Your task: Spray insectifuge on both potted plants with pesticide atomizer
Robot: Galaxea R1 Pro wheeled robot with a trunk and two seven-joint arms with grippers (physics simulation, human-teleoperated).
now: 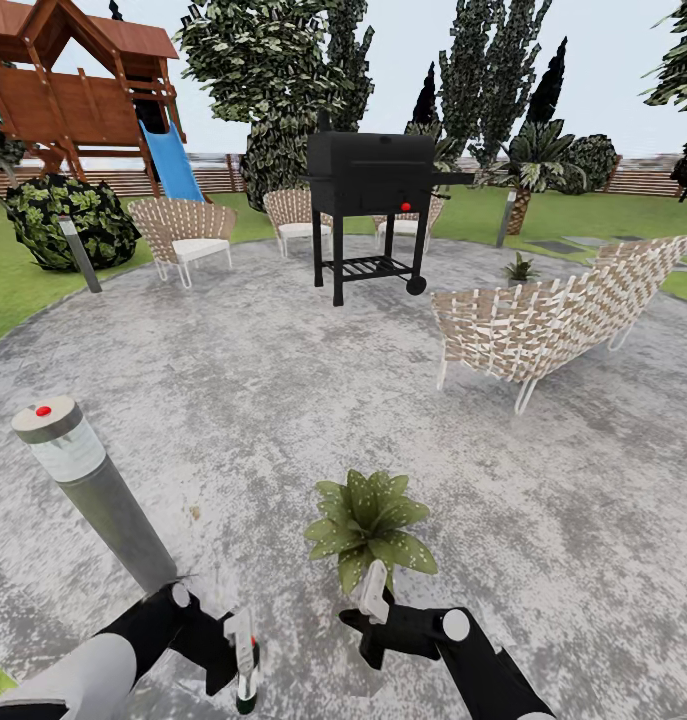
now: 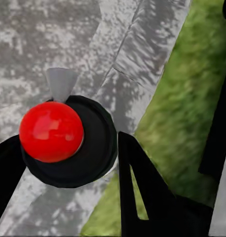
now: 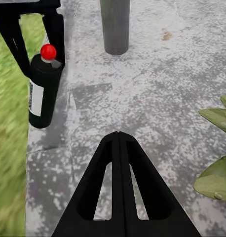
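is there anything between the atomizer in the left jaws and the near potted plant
Nothing visible does. The left gripper holds the pesticide atomizer just above the patio, and only bare grey stone lies between it and the near potted plant. The bollard lamp stands off to the side, and the right gripper sits at the plant's near edge.

patio [image 1: 283,400]: rough mottled grey stone | pesticide atomizer [image 3: 43,91]: matt dark body, glossy red cap | chairs [image 1: 543,325]: woven wicker | grill [image 1: 371,175]: matt black metal
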